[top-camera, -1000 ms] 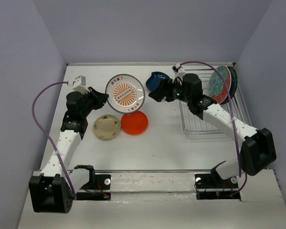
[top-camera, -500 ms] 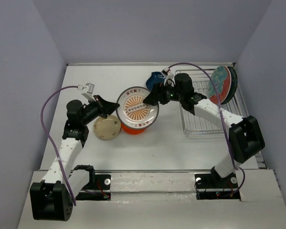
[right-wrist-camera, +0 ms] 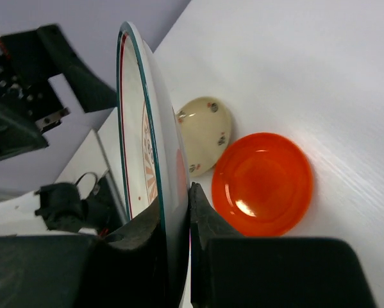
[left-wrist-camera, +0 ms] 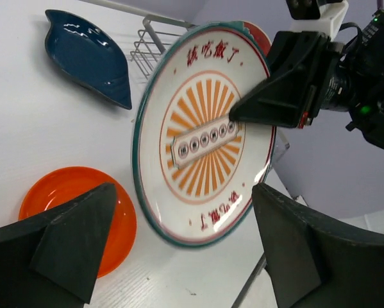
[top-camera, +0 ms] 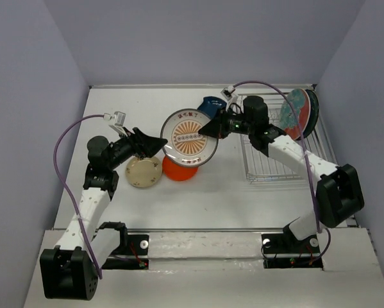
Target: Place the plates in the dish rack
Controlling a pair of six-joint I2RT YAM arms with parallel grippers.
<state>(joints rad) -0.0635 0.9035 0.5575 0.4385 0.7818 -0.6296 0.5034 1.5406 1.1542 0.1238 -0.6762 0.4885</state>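
Note:
The white plate with the orange sunburst [top-camera: 188,137] is held tilted in the air over the table, with my right gripper [top-camera: 212,128] shut on its right rim. In the right wrist view this plate [right-wrist-camera: 142,141] is edge-on between the jaws of the right gripper [right-wrist-camera: 176,217]. My left gripper [top-camera: 156,144] is open just left of the plate, its fingers [left-wrist-camera: 73,240] wide apart and off the rim [left-wrist-camera: 179,239]. The orange plate [top-camera: 176,172] and the small cream plate [top-camera: 144,172] lie flat below. The dark blue dish [top-camera: 210,105] lies beside the dish rack [top-camera: 274,160].
Two plates stand upright at the rack's far right: a teal-and-red one [top-camera: 294,114] with a dark teal one [top-camera: 314,104] behind it. The rack's near rows hold nothing. Purple cables loop over both arms. The enclosure's walls close in the table's back and sides.
The left gripper lifted the sunburst plate off the table and carried it right, over the orange plate. The right gripper closed on its rim, and the left gripper has let go and opened.

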